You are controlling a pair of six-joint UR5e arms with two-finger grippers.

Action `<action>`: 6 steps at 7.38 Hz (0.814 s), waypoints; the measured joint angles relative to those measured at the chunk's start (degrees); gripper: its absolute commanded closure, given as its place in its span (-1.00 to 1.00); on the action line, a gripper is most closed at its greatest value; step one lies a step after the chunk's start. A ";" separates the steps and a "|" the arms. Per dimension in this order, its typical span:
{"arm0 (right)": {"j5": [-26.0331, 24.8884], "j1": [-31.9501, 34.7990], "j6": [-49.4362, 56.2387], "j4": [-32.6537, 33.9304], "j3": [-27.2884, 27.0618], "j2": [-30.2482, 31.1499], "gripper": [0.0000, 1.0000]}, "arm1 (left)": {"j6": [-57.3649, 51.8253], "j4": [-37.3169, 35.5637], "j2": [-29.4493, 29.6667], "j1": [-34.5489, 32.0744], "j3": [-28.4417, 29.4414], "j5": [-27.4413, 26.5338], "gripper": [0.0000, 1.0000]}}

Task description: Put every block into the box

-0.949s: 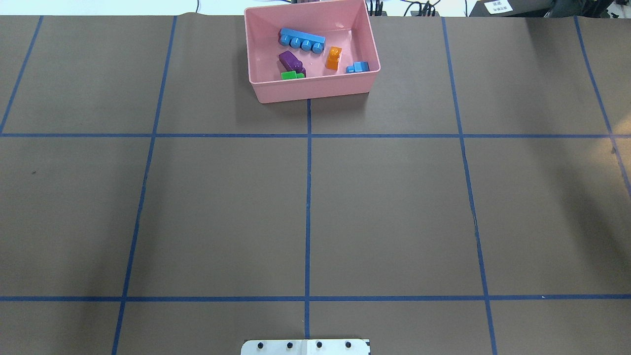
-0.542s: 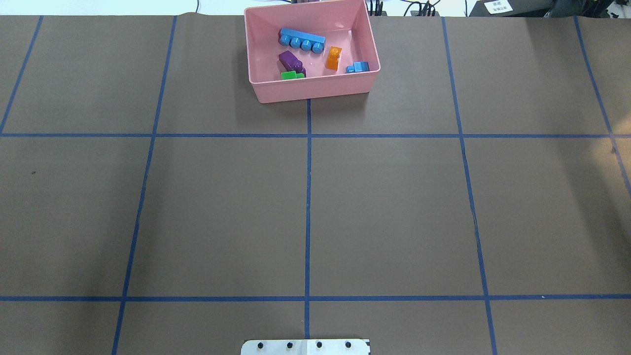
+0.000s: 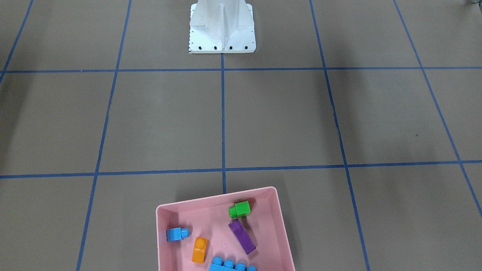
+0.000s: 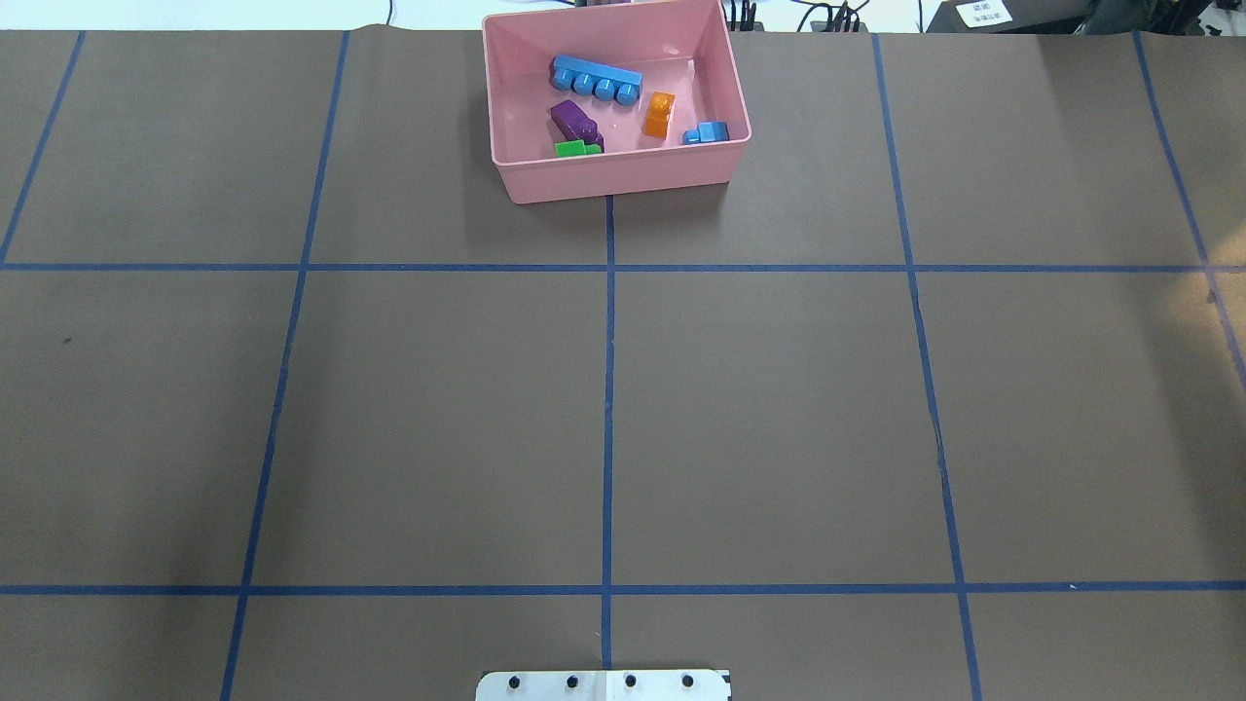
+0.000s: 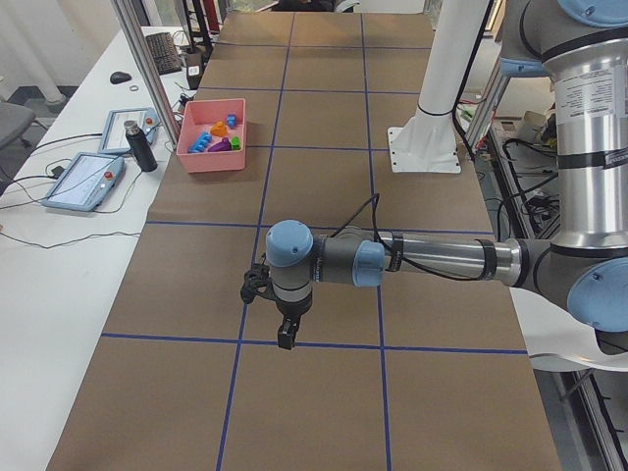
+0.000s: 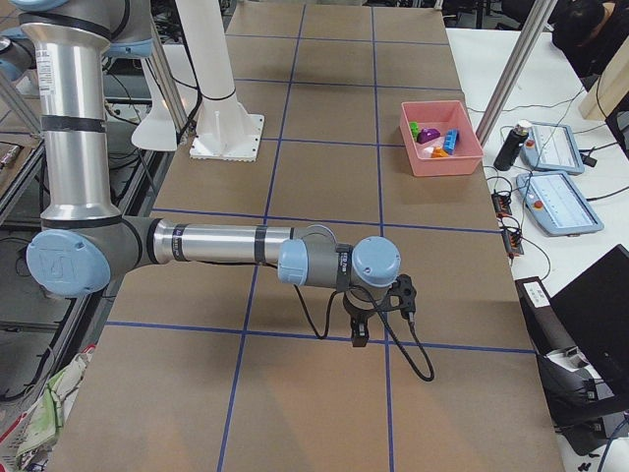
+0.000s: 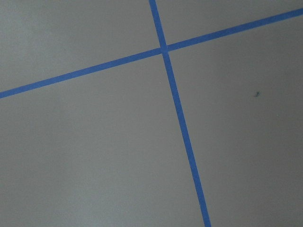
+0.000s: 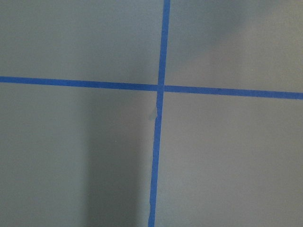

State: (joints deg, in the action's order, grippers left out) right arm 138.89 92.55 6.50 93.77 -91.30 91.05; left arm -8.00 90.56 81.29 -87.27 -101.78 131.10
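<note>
Brown table (image 4: 779,409), blue tape grid (image 4: 608,389). Box (image 4: 623,180) top centre overhead, blocks (image 4: 596,78) inside. White desk (image 5: 39,280) beyond. Left gripper (image 5: 286,337), right gripper (image 6: 360,337): finger spread cannot tell.

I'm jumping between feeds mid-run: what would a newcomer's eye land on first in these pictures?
The pink box at the middle of the table's far edge, with five bright blocks in it: long blue, purple, green, orange, small blue. Then the left arm and right arm, each stretched high over the table, well away from the box.

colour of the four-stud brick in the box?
Blue; four-stud brick shows best in the overhead exterior view.
</note>
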 measured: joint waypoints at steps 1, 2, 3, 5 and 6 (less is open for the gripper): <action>1.14 0.44 -0.04 -0.05 -0.74 1.36 -1.00 | 2.04 0.31 0.16 0.00 0.15 0.87 -1.00; 1.94 0.63 -0.06 -0.09 -1.56 2.44 -1.00 | 3.49 0.37 0.31 0.00 0.07 1.42 -1.00; 2.24 0.77 -0.06 -0.13 -2.31 3.33 -1.00 | 4.13 0.26 0.53 0.00 -0.09 1.61 -1.00; 2.29 0.92 -0.04 -0.16 -3.43 4.36 -1.00 | 4.50 0.08 1.67 0.00 0.19 1.52 -1.00; 2.28 0.95 -0.17 -0.17 -3.63 4.48 -1.00 | 4.54 0.04 2.15 0.00 0.52 1.45 -1.00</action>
State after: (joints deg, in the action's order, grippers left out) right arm 141.18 93.50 6.33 93.61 -94.93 95.53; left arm -3.45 90.60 83.44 -87.27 -101.26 132.55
